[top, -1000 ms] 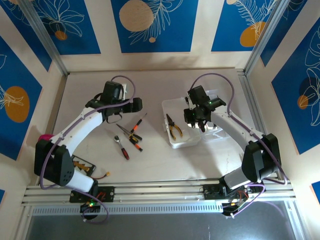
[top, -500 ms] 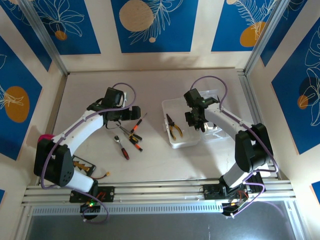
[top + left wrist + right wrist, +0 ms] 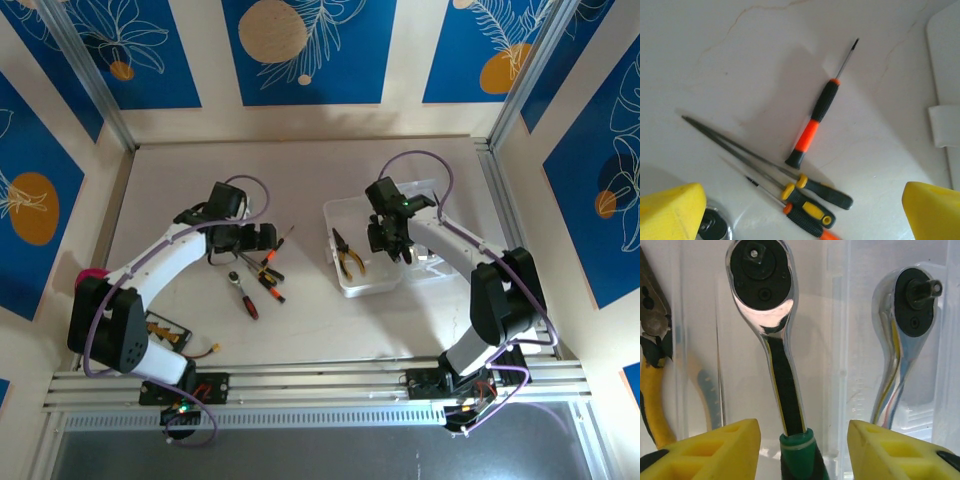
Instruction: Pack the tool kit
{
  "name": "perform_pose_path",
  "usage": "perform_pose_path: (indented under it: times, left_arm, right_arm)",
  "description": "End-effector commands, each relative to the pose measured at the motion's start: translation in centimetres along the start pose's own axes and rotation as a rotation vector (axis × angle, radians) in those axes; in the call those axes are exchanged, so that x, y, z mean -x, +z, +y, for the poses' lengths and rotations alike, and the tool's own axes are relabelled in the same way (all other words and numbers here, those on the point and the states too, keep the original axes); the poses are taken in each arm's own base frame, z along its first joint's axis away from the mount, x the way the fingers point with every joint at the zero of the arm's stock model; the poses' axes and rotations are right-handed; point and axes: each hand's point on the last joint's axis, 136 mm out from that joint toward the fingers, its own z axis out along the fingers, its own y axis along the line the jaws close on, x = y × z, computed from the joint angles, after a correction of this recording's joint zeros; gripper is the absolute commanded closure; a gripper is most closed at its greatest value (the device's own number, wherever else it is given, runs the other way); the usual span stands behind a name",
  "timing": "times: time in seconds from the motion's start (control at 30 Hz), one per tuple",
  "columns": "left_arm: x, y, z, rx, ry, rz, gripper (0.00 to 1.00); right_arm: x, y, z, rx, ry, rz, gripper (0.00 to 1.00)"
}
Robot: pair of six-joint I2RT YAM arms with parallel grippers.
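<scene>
Overhead rear overview, downward wrist close-ups, case [image 3: 365, 283] shared

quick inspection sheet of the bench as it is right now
surface: pale table, faint hairline marks
job's things: clear case holds yellow-handled pliers and green-handled ratchet; screwdrivers and red-handled ratchet loose on table
clutter: pink ball at left edge; black card by left base
grippers: left gripper open over screwdrivers; right gripper open, fingers either side of green handle
cables: purple cables loop along both arms, off the tools
surroundings: blue patterned wall panels, metal frame rails
</scene>
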Motion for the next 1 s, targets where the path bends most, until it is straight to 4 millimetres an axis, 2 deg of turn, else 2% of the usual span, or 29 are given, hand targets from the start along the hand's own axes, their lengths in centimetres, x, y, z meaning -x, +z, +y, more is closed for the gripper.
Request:
perform_pose_path:
  times: [0.0, 0.1, 0.13, 0.17, 0.3, 0.47, 0.6, 0.73, 0.97]
  left_arm:
    - [-1.8, 0.2, 1.1, 0.018, -0.032, 0.059, 0.00]
    - [-2.9, 0.3, 1.8, 0.036, -0.054, 0.067, 0.00]
    - [-3.3, 0.4, 2.2, 0.046, -0.062, 0.075, 0.00]
    - [-3.7, 0.5, 2.5, 0.058, -0.068, 0.080, 0.00]
    - [-5.2, 1.2, 4.1, 0.115, -0.102, 0.096, 0.00]
    - [-6.7, 1.9, 4.8, 0.130, -0.150, 0.118, 0.08]
    - [-6.7, 2.1, 3.7, 0.088, -0.152, 0.116, 0.22]
    - [-6.8, 2.1, 2.2, 0.159, -0.022, 0.144, 0.24]
    - [-8.3, 4.2, 0.9, 0.147, 0.006, 0.207, 0.36]
  right_arm:
    - [2.7, -3.9, 1.4, 0.074, -0.004, -0.129, 0.38]
    - [3.3, -5.2, 2.1, 0.099, -0.015, -0.171, 0.22]
    - [3.4, -5.5, 2.3, 0.107, -0.016, -0.181, 0.08]
    - [3.5, -5.7, 2.5, 0.117, -0.021, -0.187, 0.00]
    - [3.9, -6.4, 3.7, 0.157, -0.048, -0.209, 0.01]
    - [3.9, -6.7, 5.1, 0.213, -0.076, -0.221, 0.01]
    - [3.5, -6.3, 5.5, 0.232, -0.078, -0.214, 0.01]
    - [3.4, -6.1, 5.8, 0.245, -0.077, -0.208, 0.01]
    - [3.3, -6.3, 5.7, 0.251, -0.079, -0.210, 0.01]
